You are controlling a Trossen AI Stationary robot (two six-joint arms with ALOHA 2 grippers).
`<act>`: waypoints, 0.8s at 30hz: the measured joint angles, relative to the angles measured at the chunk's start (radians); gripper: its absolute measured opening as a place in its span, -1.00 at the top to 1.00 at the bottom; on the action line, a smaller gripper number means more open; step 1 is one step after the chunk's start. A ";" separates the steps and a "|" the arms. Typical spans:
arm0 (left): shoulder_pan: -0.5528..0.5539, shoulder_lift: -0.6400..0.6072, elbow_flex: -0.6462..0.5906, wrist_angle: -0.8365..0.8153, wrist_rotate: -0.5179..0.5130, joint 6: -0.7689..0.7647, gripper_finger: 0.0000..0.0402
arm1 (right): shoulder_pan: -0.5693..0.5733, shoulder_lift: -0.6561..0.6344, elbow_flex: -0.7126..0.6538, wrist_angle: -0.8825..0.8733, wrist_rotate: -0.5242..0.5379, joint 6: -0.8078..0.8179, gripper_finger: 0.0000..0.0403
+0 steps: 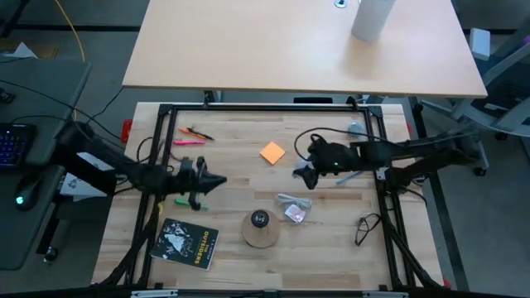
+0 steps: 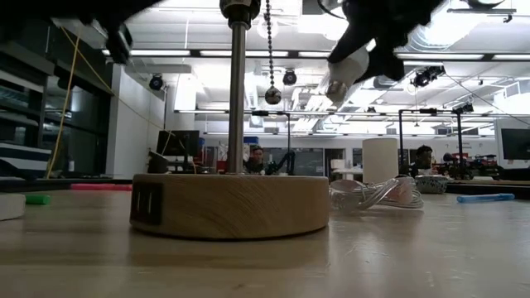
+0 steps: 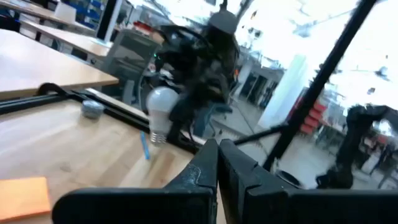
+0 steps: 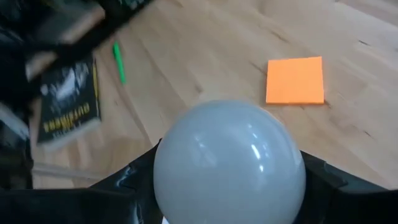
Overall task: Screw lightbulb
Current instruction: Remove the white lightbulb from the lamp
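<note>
While the right gripper [image 4: 229,186] clamps the lightbulb [image 4: 229,163] by its globe, held clear above the table [image 1: 331,240], the threaded base points free, seemingly ready for the socket. That black socket sits atop a metal pole on the wooden disc [image 1: 260,229], well apart from the bulb and empty. The left gripper [image 3: 217,165] moves with its fingers pressed together on nothing, near the green pen [image 1: 183,201]. A see-through packet [image 1: 294,209] lies beside the disc; its contents cannot be made out.
</note>
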 joint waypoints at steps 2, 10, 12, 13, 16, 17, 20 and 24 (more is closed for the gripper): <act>0.102 0.000 -0.049 0.050 0.096 -0.027 1.00 | 0.002 -0.016 -0.063 0.103 0.015 0.026 -0.17; 0.348 0.006 -0.106 0.024 0.336 -0.079 1.00 | -0.013 0.000 -0.212 0.317 0.023 0.050 -0.18; 0.370 0.006 -0.107 -0.007 0.338 -0.080 1.00 | -0.014 0.000 -0.239 0.316 0.027 0.096 -0.19; 0.379 0.006 -0.108 -0.024 0.340 -0.080 1.00 | -0.014 0.000 -0.250 0.316 0.032 0.115 -0.20; 0.393 0.006 -0.108 -0.060 0.340 -0.080 1.00 | -0.014 0.000 -0.264 0.282 0.039 0.138 -0.23; 0.395 0.006 -0.108 -0.070 0.340 -0.080 1.00 | -0.014 0.000 -0.265 0.263 0.039 0.139 -0.23; 0.403 0.006 -0.108 -0.077 0.341 -0.080 1.00 | -0.014 0.000 -0.265 0.241 0.054 0.112 -0.24; 0.413 0.006 -0.108 -0.079 0.340 -0.080 1.00 | -0.014 0.000 -0.265 0.247 0.053 0.034 -0.25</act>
